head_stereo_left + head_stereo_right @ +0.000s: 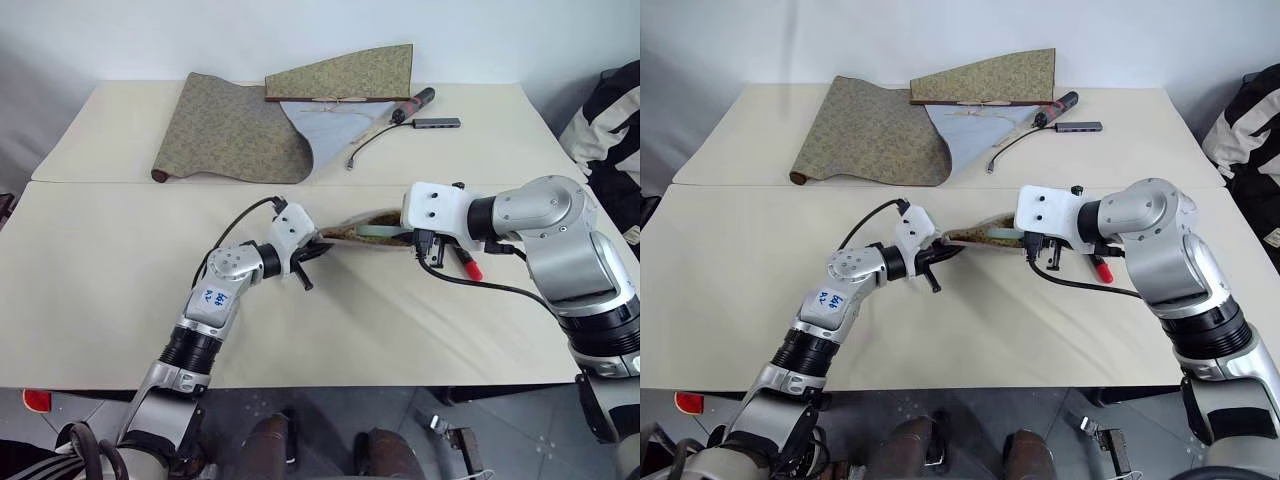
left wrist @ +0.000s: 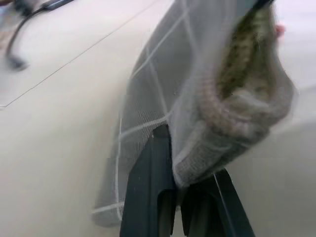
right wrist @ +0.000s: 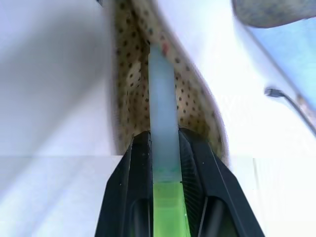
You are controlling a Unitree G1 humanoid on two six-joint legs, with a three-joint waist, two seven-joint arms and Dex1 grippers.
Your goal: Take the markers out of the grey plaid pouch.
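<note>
1. Head views are evenly and brightly lit; the cream table (image 1: 100, 290) shows no harsh glare.
2. Shadows there are soft and short, lying close under the arms near the centre of the frame.
3. The left wrist view is soft throughout: the grey plaid pouch (image 2: 197, 98) is blurred, and the upper left corner is smeared.
4. The right wrist view is overexposed; the table bleaches to white at left and right, with a bluish tint at upper right.
5. The mint-green marker (image 3: 163, 123) there looks hazy.
</note>
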